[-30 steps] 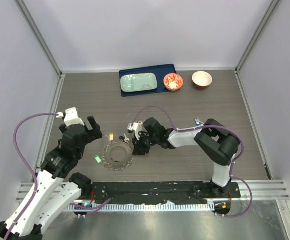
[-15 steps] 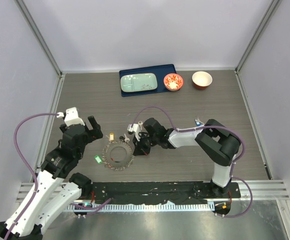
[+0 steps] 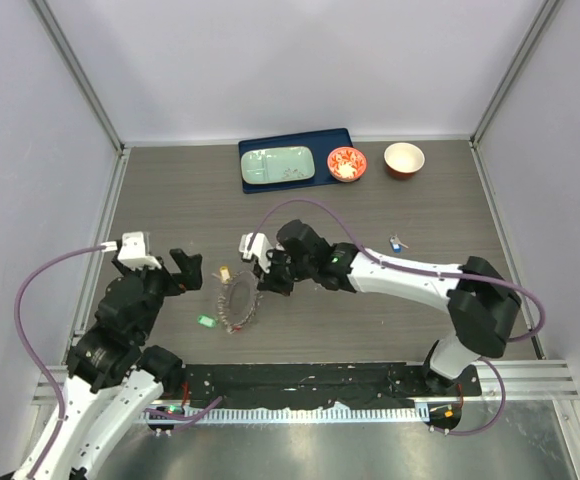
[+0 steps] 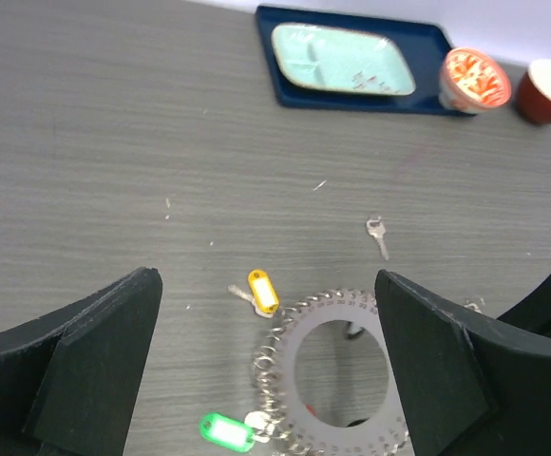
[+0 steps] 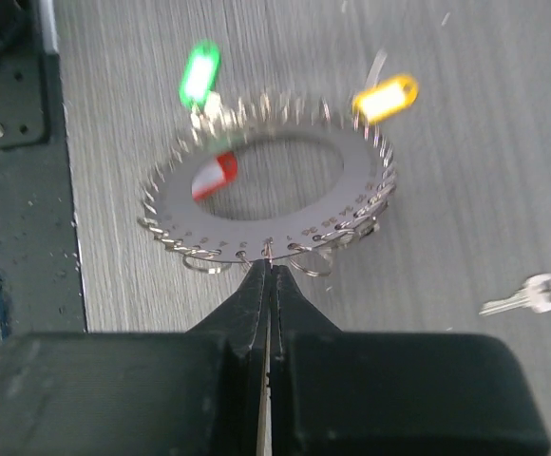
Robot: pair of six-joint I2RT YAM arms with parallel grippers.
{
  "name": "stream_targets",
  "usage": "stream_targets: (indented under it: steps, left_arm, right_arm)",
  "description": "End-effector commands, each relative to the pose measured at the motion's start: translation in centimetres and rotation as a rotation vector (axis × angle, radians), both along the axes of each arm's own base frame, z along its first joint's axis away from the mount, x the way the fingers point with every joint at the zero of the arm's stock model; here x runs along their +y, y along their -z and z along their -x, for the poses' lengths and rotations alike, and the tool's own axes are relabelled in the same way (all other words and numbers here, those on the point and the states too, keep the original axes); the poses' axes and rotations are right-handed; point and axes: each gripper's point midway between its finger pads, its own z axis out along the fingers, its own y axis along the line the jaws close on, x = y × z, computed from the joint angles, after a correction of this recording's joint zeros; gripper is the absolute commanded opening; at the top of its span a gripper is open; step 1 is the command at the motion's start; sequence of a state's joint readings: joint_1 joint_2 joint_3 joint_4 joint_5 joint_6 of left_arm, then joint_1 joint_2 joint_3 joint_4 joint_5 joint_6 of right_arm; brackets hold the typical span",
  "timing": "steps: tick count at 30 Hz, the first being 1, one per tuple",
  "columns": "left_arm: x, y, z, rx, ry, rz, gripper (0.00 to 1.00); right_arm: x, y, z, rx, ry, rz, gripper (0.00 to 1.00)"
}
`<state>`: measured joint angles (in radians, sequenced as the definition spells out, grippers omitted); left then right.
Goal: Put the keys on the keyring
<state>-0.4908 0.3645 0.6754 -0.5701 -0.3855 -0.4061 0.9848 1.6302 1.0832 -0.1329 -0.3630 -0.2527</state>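
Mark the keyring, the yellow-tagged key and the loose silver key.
keyring [image 5: 294,231], right wrist view, on its flat near band.
yellow-tagged key [image 5: 385,98], right wrist view, on the yellow tag.
loose silver key [image 5: 541,292], right wrist view, on its head.

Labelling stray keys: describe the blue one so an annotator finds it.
Start at the plain red bowl at the back right and come straight toward the arms. Just beyond the right arm lies the blue key. It is the only blue-headed one in view and lies alone; the green key and yellow key sit by the keyring.
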Motion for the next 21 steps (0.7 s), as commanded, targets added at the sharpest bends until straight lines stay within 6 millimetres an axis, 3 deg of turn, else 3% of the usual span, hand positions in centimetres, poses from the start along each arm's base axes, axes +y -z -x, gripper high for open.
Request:
stream_targets:
  steps: [1,4,6,7,14,21]
  left_arm:
    - [-2.2,-2.6,0.5,-0.184,0.182,-0.033,0.98]
    - [-3.4,-3.7,1.5,-0.293,0.289,-0.048,0.97]
    - [-3.9,-4.9,2.2,-0.359,0.337,-0.057,0.97]
    - [-4.6,-5.0,2.6,-0.376,0.385,-0.060,0.98]
    - [-8.5,-4.9,4.4,-0.423,0.658,-0.117,0.97]
    - [-10.0,-4.8,4.9,-0.392,0.786,-0.191,0.96]
  right_arm:
    - [1.1,-9.0,-0.8,-0.197,-0.048,-0.170,0.01]
    - [1.6,-12.3,-0.4,-0.265,-0.095,-0.262,0.01]
    - [1.8,-13.2,-0.1,-0.273,-0.102,-0.306,0.01]
    - [2.1,-15.2,-0.1,-0.310,-0.105,-0.380,0.01]
    - [1.7,-16.6,1.0,-0.329,-0.125,-0.498,0.01]
    - [0.4,-17.0,2.7,-0.328,-0.229,-0.560,0.01]
